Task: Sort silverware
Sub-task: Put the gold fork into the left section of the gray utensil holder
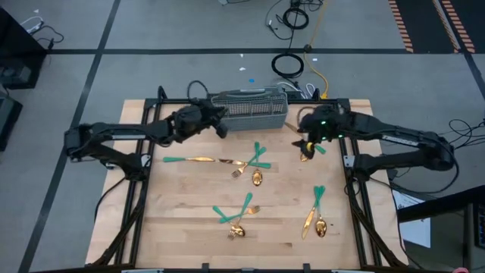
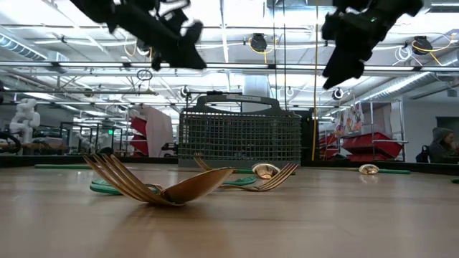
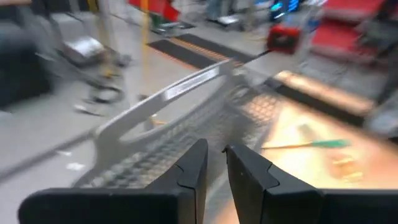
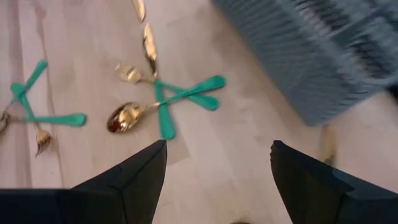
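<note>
The silverware, gold spoons and forks with teal handles, lies scattered on the wooden table: a long piece (image 1: 189, 160), a crossed cluster (image 1: 254, 163) (image 4: 163, 106), another cluster (image 1: 239, 216) (image 2: 165, 190) and a pair (image 1: 317, 212). One more piece (image 1: 309, 152) lies on the table, partly hidden under my right gripper (image 1: 305, 144) (image 4: 217, 149). That gripper hangs wide open above the table near the grey basket's right near corner, holding nothing. My left gripper (image 1: 222, 129) (image 3: 214, 162) hovers at the basket's left near corner. Its fingers stand a narrow gap apart with nothing between them.
The grey wire-mesh basket (image 1: 248, 110) (image 2: 240, 136), with its handle (image 3: 180, 93), stands at the table's far edge between the two arms. Bare wood lies in the table's near left part (image 1: 182, 227). Cables lie on the floor beyond the far edge.
</note>
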`<state>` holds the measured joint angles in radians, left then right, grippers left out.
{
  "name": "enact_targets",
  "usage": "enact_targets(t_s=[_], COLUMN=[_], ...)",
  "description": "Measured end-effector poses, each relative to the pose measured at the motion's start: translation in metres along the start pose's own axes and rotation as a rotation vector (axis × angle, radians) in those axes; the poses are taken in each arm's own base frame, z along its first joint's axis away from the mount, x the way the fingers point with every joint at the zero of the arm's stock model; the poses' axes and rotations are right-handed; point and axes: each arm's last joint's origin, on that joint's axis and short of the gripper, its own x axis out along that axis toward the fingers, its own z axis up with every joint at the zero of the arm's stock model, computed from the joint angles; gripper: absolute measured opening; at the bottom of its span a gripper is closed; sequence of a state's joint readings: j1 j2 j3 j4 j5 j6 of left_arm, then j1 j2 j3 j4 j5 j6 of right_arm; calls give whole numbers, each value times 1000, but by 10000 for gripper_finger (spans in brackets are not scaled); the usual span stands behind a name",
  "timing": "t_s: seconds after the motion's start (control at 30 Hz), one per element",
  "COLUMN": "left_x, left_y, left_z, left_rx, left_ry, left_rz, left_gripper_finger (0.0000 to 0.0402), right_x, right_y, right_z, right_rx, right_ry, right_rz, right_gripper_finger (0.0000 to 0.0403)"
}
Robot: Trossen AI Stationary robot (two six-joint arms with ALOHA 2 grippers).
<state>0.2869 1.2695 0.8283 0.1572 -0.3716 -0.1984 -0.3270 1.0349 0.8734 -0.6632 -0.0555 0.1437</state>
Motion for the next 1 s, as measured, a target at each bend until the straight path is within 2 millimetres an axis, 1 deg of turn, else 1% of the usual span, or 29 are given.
enact_targets(t_s=[0.07,0.13,0.2,0.3,0.33,0.47,0.53,0.57,0.67,0.8,1.0], left_x=[-9,-15,-18,-19,-17,-4,7,12,28,47,68], left_y=[-1,-3,-6,-12,-17,-39,-46,-49,-57,-66,-84], left_z=[6,3,-1,-8,-11,-35,-49,-55,-69,-78,-77], left_rx=[-86,-140,-181,-186,-139,158,230,234,200,122,142], left_ry=[34,111,170,236,251,306,357,395,520,636,640], left_rz=[-96,-182,-221,-283,-323,-498,-571,-594,-597,-520,-430], left_gripper_finger=[66,66,66,66,66,67,67,67,67,67,67], right_x=[13,25,38,54,58,70,71,71,69,69,69], right_y=[4,7,11,18,20,22,21,21,21,21,21], right_z=[0,0,1,0,-1,-8,-12,-13,-14,-14,-12], right_rx=[-11,-7,5,-13,-28,-68,-68,-66,-53,-42,-21], right_ry=[46,88,109,137,154,242,281,296,307,306,290], right_rz=[10,13,19,37,40,34,27,24,24,38,38], right_gripper_finger=[274,274,274,274,274,274,274,274,274,274,274])
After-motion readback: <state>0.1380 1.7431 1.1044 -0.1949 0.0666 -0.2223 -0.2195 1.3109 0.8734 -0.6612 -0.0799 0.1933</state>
